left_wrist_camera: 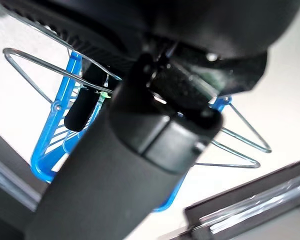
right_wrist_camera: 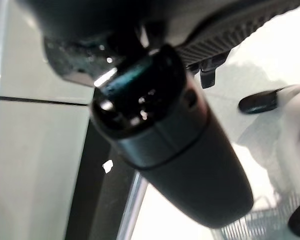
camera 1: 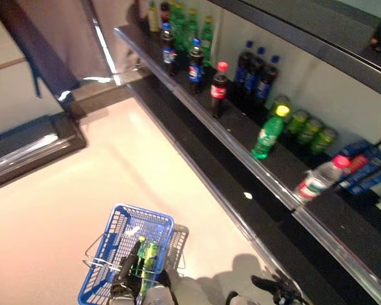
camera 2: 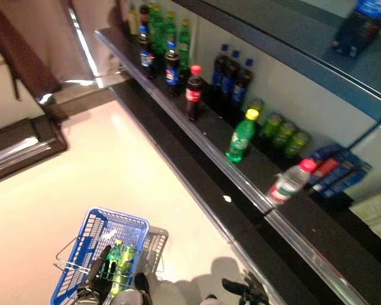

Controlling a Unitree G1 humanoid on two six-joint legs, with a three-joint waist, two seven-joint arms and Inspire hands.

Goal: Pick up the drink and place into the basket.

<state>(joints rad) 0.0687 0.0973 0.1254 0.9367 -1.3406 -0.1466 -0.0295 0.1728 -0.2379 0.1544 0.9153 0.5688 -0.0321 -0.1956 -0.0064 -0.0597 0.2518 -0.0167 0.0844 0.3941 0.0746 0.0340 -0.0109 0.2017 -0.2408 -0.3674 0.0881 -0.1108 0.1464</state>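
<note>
Basket: blue plastic lattice with thin bare-metal wire handles, hanging from the left hand above a pale, smooth, glossy floor. Shelf beside the basket: dark matt board with a polished metal front strip that catches the light. Bottles on that shelf: clear and tinted glossy plastic with coloured plastic caps; the left hand over the basket is matt black.

No legible txt — bottle labels too blurred.
</note>
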